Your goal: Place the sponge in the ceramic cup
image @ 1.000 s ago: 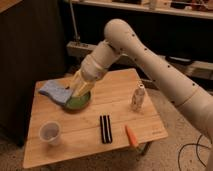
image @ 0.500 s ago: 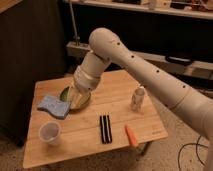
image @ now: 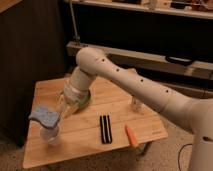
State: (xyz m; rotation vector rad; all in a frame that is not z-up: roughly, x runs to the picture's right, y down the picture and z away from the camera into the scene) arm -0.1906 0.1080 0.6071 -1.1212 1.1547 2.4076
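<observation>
Sponge (image: 44, 116) clamped between the closed jaws of gripper (image: 57, 111), hanging just above ceramic cup (image: 50, 135) at the front-left part of table (image: 125, 122). Positioned over the cup but not inside it, as far as visible; contact between pad and rim possibly there, hard to judge from this angle. Left to do: lower into the mouth, release, withdraw.

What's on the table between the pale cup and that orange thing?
A black ridged block, seen in the camera view, lies between the cup and the orange thing. The gripper holds the sponge above the cup.
</observation>
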